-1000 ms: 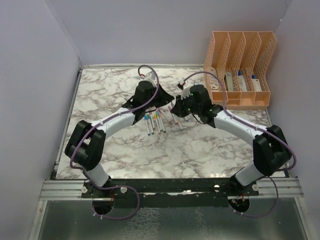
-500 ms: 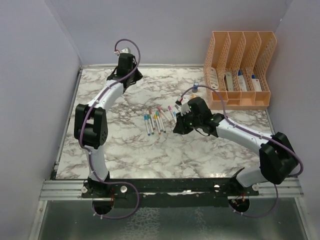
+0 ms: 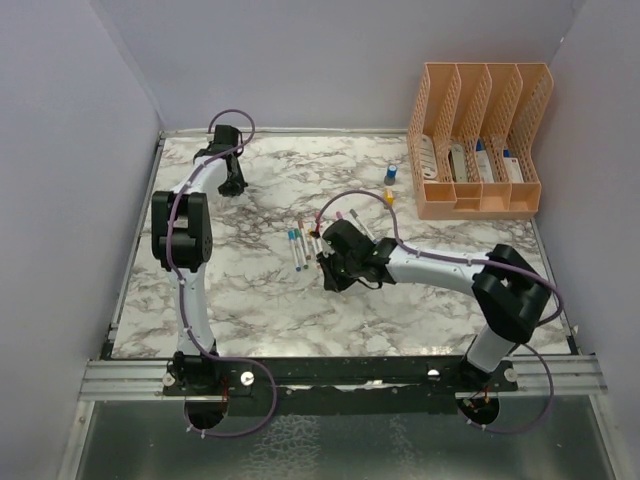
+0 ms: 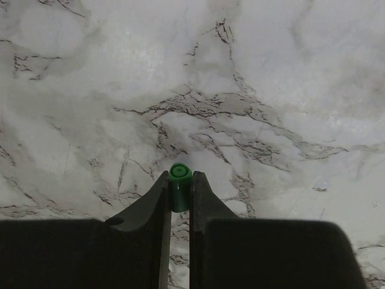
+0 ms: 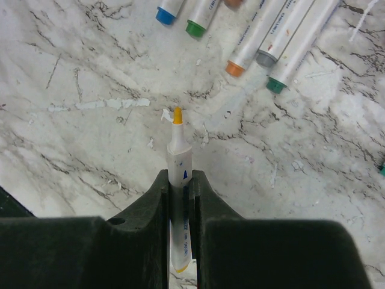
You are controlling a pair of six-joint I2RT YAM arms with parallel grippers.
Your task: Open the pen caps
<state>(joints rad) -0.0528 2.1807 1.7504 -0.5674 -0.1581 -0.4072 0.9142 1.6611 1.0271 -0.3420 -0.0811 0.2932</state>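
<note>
1. Left gripper (image 4: 179,191), upper left of the overhead frame, is pinched shut on a green cap (image 4: 180,175).
2. Right gripper (image 5: 180,186) clamps an uncapped pen (image 5: 179,158), tip yellow, perhaps orange.
3. Other pens (image 5: 299,45) lie just above it.

Left arm (image 3: 190,300): white tubular links between chunky black joint housings.
Right arm (image 3: 440,268): same white links, same black joints.
Cables (image 3: 231,112): thin, purple, looping off each wrist and curling below each base.
Left fingers (image 4: 147,208): matte black wedges narrowing to slim tips, with a small round hole in one.
Right fingers (image 5: 207,195): matching black wedges, also with one round hole.
Bases (image 3: 200,372): black, bolted to a dark rail (image 3: 340,372) dotted with silver screws.
</note>
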